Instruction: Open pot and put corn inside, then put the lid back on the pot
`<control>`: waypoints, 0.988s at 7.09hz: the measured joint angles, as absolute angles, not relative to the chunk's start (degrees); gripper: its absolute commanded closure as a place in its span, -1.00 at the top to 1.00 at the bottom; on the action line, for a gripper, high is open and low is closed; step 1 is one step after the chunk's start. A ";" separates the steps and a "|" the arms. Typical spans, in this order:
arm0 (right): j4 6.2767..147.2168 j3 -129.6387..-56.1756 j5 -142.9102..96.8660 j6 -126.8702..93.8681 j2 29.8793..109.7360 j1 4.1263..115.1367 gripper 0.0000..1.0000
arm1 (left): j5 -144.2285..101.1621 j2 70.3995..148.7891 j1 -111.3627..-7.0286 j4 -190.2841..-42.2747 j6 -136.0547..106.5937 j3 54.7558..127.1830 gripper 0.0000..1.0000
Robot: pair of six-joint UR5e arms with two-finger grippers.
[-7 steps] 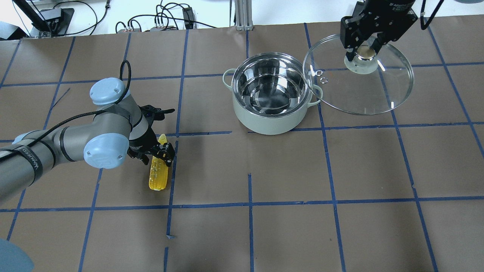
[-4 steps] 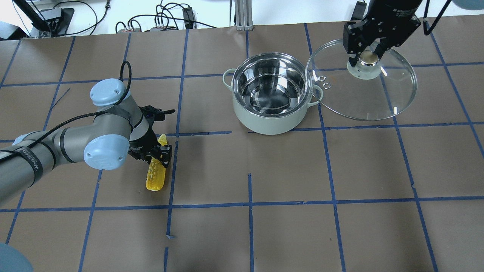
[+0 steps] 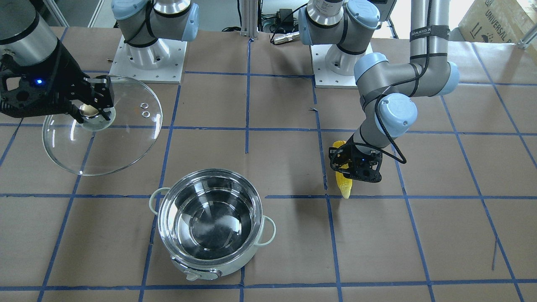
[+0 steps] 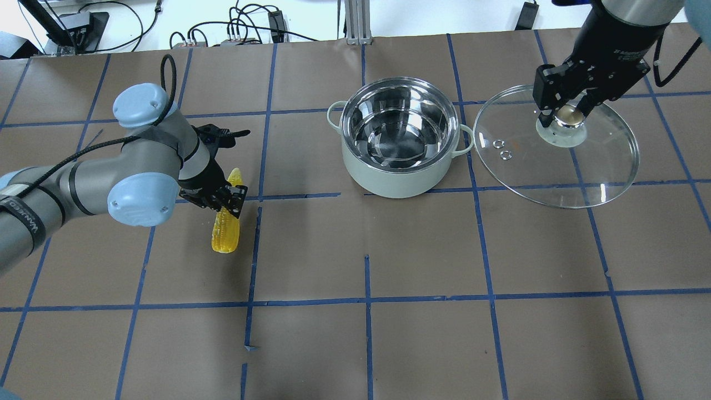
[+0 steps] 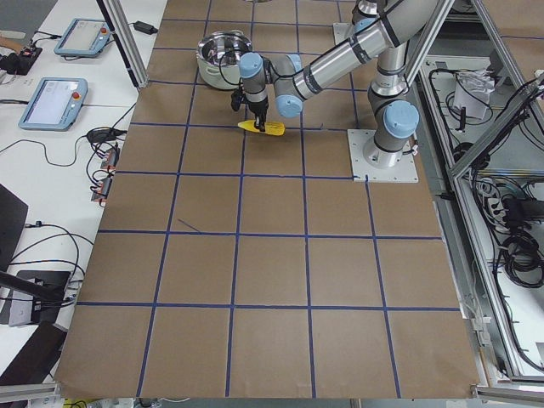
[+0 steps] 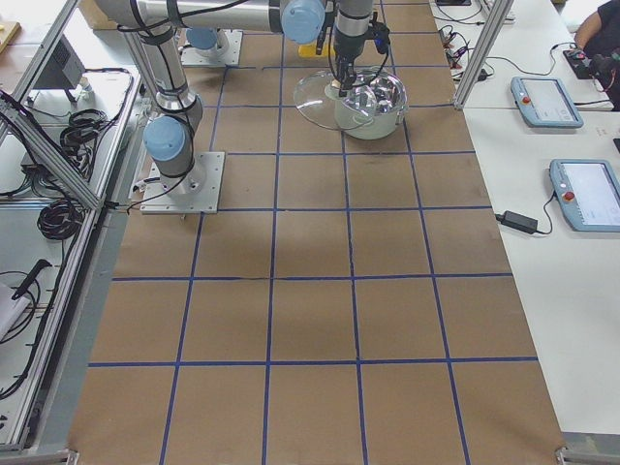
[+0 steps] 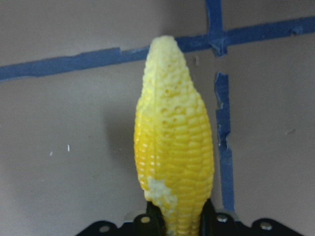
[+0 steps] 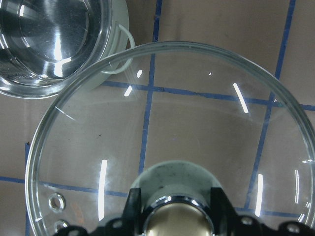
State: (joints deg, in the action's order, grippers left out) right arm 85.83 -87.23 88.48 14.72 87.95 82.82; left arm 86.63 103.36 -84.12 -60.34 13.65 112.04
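The pot (image 4: 389, 179) stands open and empty at the table's middle back; it also shows in the front view (image 3: 218, 268). My left gripper (image 4: 226, 201) is shut on the yellow corn (image 4: 223, 236) around its middle, left of the pot. The wrist view shows the corn (image 7: 172, 147) pointing away over the brown paper, just above it. My right gripper (image 4: 564, 114) is shut on the knob of the clear glass lid (image 4: 555, 172). It holds the lid tilted in the air, right of the pot. The lid also shows in the right wrist view (image 8: 172, 113).
Brown paper with a blue tape grid covers the table (image 4: 366, 333). Cables and boxes lie beyond the far edge (image 4: 244, 28). The two arm bases (image 3: 147, 54) stand at the robot side.
My left gripper has moved back and a little left, taking the corn with it. My right gripper has carried the lid further right, away from the pot.
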 measured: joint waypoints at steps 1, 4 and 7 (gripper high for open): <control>86.25 -88.06 88.74 14.71 88.55 82.80 -0.30 | 85.25 103.18 -84.48 -62.75 11.59 108.43 -0.80; 87.69 -89.44 88.87 14.54 88.99 82.87 -0.31 | 82.37 105.10 -89.84 -72.01 0.76 93.61 -0.80; 88.29 -89.72 88.62 14.64 89.03 82.87 -0.33 | 78.31 112.57 -98.12 -77.29 -19.62 77.22 -0.81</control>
